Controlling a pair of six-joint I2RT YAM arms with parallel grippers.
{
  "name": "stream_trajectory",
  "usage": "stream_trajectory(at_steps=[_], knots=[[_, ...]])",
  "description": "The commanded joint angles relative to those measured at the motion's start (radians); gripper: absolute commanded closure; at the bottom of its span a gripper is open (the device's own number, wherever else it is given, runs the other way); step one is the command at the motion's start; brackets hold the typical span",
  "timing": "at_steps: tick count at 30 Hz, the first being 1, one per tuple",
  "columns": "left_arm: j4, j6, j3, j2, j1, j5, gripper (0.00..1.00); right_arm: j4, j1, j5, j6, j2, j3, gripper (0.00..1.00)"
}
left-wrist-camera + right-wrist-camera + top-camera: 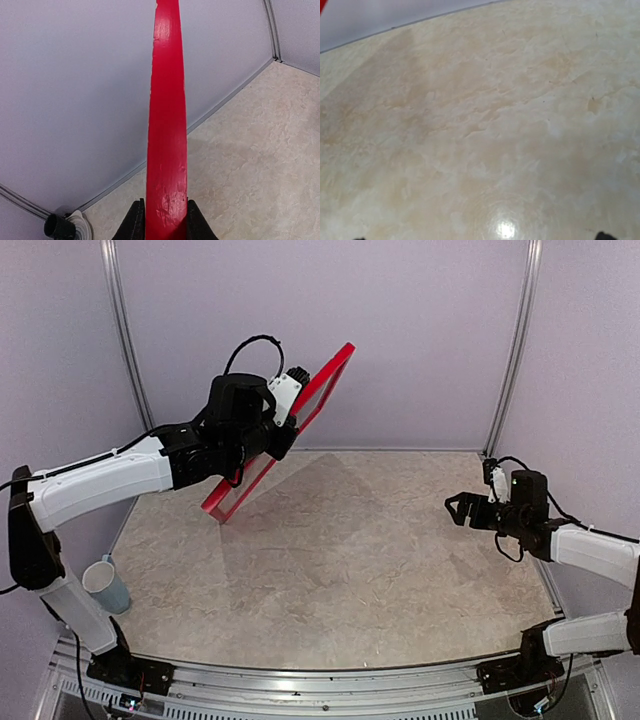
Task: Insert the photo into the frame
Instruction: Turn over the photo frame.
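Red thin frame point(330, 370) tilted aloft, edge clamped in left pincer point(165, 224), right pincer point(458, 510) spread wide

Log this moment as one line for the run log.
left gripper: shut on frame, held tilted at back left | right gripper: open, empty, over table right side | photo: not in view

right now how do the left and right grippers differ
The left gripper is shut on the red frame, held tilted; the right gripper is open and empty. The left gripper is back left, the right gripper far right. Both are off the table.
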Motion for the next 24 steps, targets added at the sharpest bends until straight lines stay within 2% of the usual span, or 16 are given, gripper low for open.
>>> stream_trajectory(at_steps=[1, 12, 24], knots=[[0.187, -0.187, 0.068, -0.062, 0.049, 0.028, 1.0, 0.006, 0.0, -0.019, 0.019, 0.002, 0.029, 0.01], [0.219, -0.169, 0.136, -0.054, 0.105, -0.092, 1.0, 0.008, 0.001, -0.031, 0.035, 0.004, 0.023, 0.01], [0.184, -0.244, 0.176, -0.071, 0.134, -0.094, 1.0, 0.009, 0.001, -0.032, 0.045, 0.009, 0.018, 0.01]])
